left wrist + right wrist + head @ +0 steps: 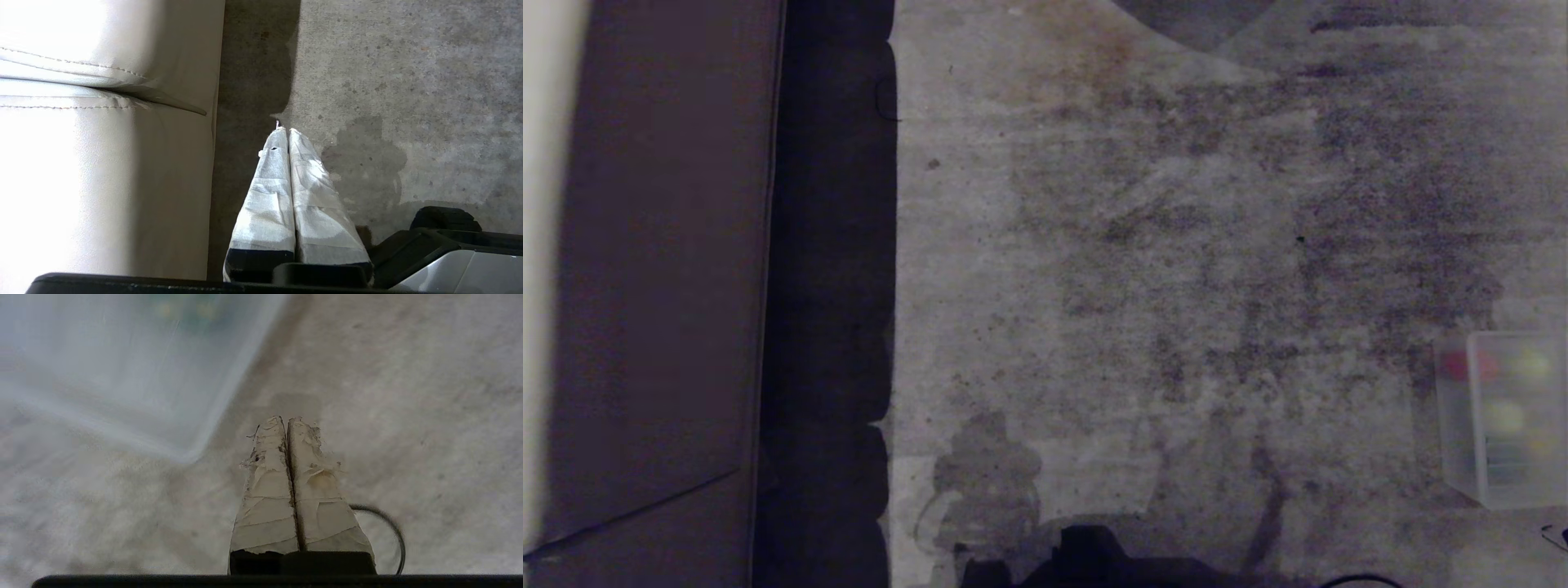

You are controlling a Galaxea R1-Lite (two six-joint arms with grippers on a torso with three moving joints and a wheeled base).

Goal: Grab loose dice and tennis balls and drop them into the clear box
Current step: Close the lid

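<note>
Clear box [1503, 420] sits on the stained concrete floor [1160, 269] at the right edge of the head view, a translucent tub with blurred coloured shapes showing through its wall: something red near its far left corner, yellow-green rounded blobs beside and below it, and a darker patch lower down; which of these are tennis balls or dice cannot be told. No brand, label or writing can be read on the box or anywhere else. In the right wrist view the right gripper [287, 421] hangs over bare floor just beside a rounded corner of the clear box [135, 375], apart from it, its two tape-wrapped fingers [267, 490] pressed flat together with nothing between them; a thin dark cable [388, 526] curves on the floor close to it. The left gripper [286, 131] points down at the floor beside a cream leather sofa [102, 143], its white-wrapped fingers likewise pressed together and empty, with part of the robot's dark base [445, 237] next to it.
</note>
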